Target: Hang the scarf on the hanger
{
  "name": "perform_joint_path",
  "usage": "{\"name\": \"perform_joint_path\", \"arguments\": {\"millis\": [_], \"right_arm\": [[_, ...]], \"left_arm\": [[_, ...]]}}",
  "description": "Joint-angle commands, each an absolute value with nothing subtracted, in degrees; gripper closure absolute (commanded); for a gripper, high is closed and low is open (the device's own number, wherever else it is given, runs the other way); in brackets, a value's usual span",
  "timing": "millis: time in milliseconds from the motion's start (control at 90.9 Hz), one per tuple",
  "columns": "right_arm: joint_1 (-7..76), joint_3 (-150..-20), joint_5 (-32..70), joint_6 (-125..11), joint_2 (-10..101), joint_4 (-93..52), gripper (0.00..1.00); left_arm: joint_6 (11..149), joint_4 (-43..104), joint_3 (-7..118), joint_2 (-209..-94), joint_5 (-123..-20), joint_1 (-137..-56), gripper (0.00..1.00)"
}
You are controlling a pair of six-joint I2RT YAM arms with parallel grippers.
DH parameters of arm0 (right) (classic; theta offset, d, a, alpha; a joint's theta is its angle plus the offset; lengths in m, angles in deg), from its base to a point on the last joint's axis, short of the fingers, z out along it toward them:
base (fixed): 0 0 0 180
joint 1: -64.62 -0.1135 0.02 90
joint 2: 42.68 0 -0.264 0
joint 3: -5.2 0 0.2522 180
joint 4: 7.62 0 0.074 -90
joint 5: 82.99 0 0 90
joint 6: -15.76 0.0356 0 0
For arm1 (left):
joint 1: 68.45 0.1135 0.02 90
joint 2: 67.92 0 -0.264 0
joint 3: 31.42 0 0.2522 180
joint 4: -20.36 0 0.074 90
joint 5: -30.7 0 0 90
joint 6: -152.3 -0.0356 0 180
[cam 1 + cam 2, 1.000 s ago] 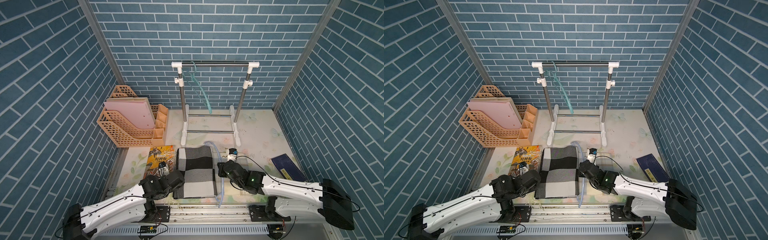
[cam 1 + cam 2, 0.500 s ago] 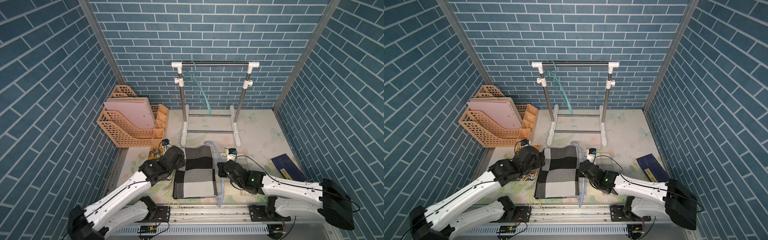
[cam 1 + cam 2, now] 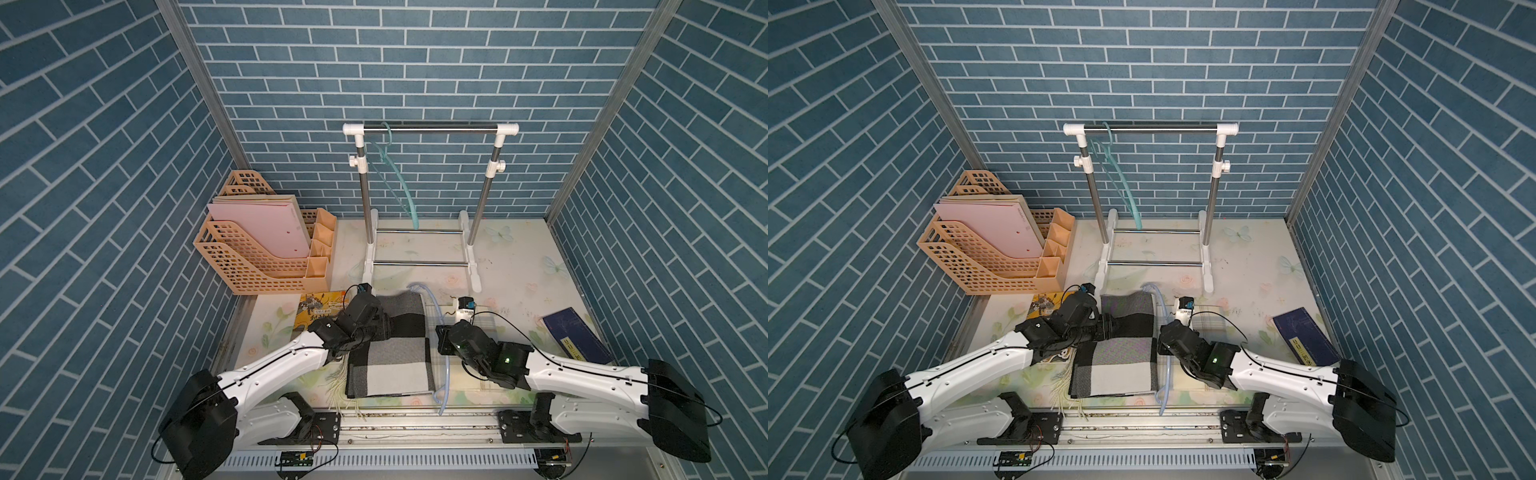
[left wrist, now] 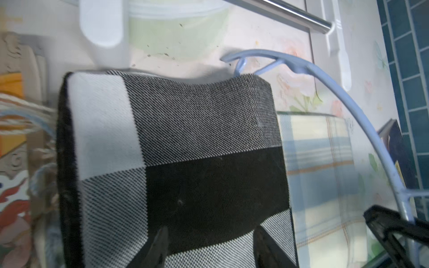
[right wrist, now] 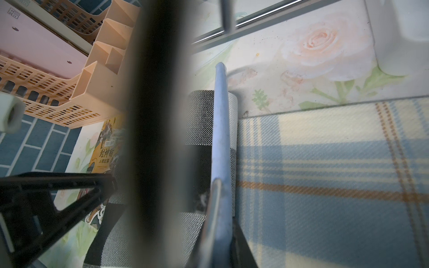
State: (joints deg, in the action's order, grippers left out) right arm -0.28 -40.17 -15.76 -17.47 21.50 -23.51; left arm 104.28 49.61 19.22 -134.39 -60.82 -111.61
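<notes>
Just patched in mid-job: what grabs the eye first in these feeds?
The black, grey and white checked scarf lies folded at front centre, the left gripper over it, jaws open. Along its edge runs a pale blue hanger, gripped by the right gripper. At the back stands a clothes rack with a teal hanger on its bar.

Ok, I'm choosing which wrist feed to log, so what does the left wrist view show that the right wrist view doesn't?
Only the left wrist view shows the dark blue book. Only the right wrist view shows the peach file organiser holding a pink folder. Both show the checked scarf, the blue hanger along its edge, and the plaid cloth beside it.
</notes>
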Motion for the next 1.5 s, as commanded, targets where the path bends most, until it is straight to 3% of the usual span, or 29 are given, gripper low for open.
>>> {"name": "perform_joint_path", "arguments": {"millis": [0,264,528,880,1254,1485], "right_arm": [[0.21,-38.63,-14.3,-17.55,19.52,-28.26,1.0],[1.05,-38.81,-13.8,-16.04,16.28,-31.73,1.0],[1.25,-41.75,-13.28,-17.95,11.24,-34.27,1.0],[1.27,-49.29,-14.49,-28.39,8.1,-30.2,1.0],[1.23,-67.28,-11.06,-36.55,15.75,-39.44,1.0],[1.43,-77.82,-8.77,-39.13,18.86,-43.14,1.0]], "left_arm": [[104.84,48.27,15.24,-135.67,-60.85,-112.5,0.4],[108.37,47.81,7.99,-136.5,-53.72,-111.91,0.52],[108.63,48.18,7.5,-134.61,-54.05,-111.83,0.57],[107.08,49.63,11.37,-127.87,-59.19,-111.79,0.48],[102.91,59.86,29.14,-121.58,-55.7,-111.81,0.38],[102.03,57.96,38.12,-118.32,-53.9,-111.86,0.34]]}}
